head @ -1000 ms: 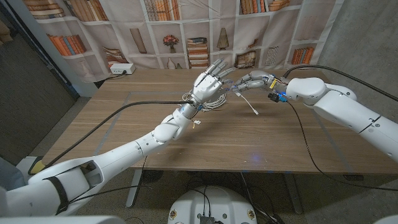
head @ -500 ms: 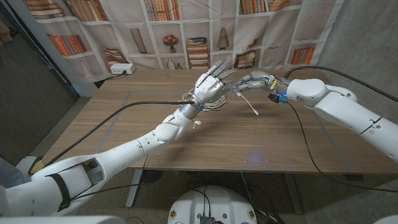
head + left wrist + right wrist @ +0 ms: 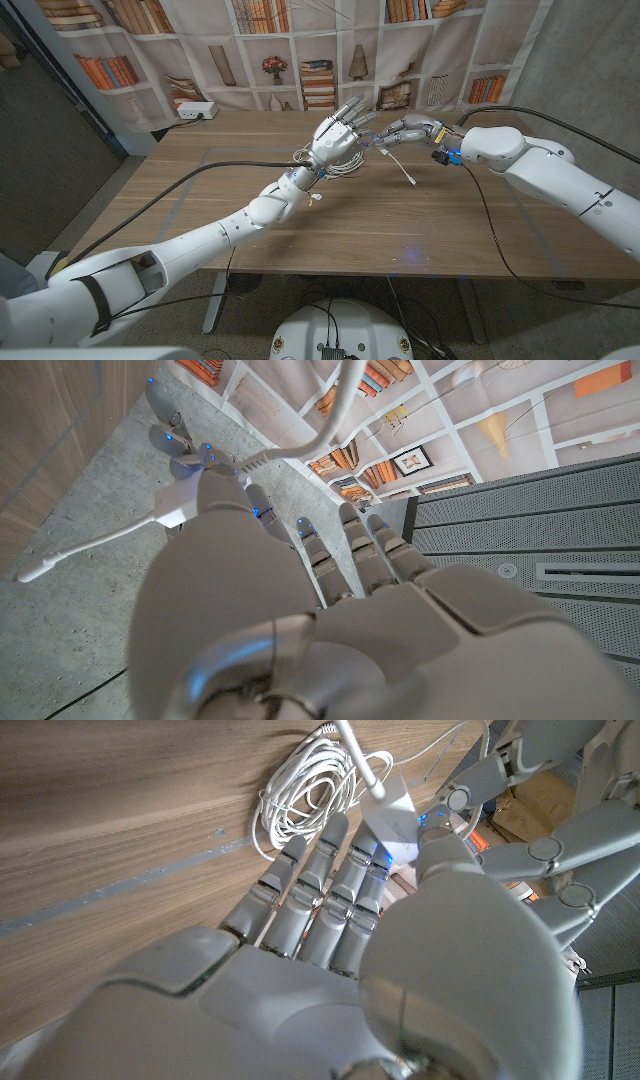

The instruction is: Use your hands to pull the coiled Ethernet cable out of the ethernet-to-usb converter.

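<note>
head view: the left hand [image 3: 335, 135] hovers over the coiled ethernet cable [image 3: 345, 163] at the far middle of the wooden table [image 3: 200, 200], fingers spread and apparently holding nothing, while the right hand [image 3: 405, 129] pinches the white ethernet-to-usb converter [image 3: 384, 141], whose usb lead [image 3: 403, 169] trails toward the robot. compared with the frames from a second and half a second ago, almost nothing has changed: the left hand has settled very slightly lower over the coil, the right hand keeps its pinch, and coil and converter lie where they did; this suggests the pull has not begun. left wrist view: beyond the back of the left hand [image 3: 300, 600], whose fingers are extended with nothing between them, the converter [image 3: 185, 500] sits clamped in the right hand's fingertips [image 3: 170, 445], with a white cable [image 3: 330, 420] running from one end and the usb lead [image 3: 90, 550] from the other, so the plug appears still seated. right wrist view: the right hand [image 3: 340, 950] grips the converter [image 3: 395, 825] between thumb and fingers, just beside the coil [image 3: 305, 785] lying on the table [image 3: 110, 810]; the left hand's fingers [image 3: 530, 850] stand close by, not closed on the cable.
</note>
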Controlling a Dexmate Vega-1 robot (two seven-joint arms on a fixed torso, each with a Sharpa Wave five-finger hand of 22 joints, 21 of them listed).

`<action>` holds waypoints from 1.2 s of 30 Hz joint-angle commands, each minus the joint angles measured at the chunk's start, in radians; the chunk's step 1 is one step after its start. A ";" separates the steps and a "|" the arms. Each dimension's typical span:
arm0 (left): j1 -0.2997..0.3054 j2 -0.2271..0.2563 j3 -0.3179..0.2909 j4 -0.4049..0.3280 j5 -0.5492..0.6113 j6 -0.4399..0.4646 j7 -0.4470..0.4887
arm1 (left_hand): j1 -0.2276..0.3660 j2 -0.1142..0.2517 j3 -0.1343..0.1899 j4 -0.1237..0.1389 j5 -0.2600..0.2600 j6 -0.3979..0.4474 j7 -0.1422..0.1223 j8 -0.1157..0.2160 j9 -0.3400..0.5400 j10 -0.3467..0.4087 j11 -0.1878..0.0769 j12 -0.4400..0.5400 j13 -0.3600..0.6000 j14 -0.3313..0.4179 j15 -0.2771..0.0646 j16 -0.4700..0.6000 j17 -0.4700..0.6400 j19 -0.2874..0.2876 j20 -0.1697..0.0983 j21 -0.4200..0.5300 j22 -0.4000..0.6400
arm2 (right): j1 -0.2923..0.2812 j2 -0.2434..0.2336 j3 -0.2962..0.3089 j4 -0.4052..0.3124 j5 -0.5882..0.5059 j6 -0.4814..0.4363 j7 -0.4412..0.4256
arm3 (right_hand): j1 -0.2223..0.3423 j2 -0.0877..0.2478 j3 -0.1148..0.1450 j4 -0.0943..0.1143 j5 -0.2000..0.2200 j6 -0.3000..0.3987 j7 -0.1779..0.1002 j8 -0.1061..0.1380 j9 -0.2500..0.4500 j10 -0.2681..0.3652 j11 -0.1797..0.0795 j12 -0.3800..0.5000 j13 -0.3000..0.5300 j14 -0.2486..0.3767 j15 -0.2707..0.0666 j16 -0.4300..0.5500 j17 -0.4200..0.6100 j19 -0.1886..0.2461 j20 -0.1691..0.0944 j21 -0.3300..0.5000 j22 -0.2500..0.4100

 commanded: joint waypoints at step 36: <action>-0.045 -0.029 0.038 0.051 -0.006 -0.017 0.002 | 0.017 0.012 -0.001 0.000 -0.007 0.008 0.002 -0.004 0.003 0.029 -0.002 -0.012 -0.001 0.030 -0.166 -0.009 0.002 0.016 0.003 -0.001 0.002 | -0.017 -0.004 0.008 -0.006 0.008 0.000 -0.018 | 0.068 0.083 0.005 0.002 -0.001 0.109 -0.098 0.002 0.006 0.066 -0.058 0.003 0.006 0.012 -0.077 0.000 0.001 0.003 -0.008 0.003 0.001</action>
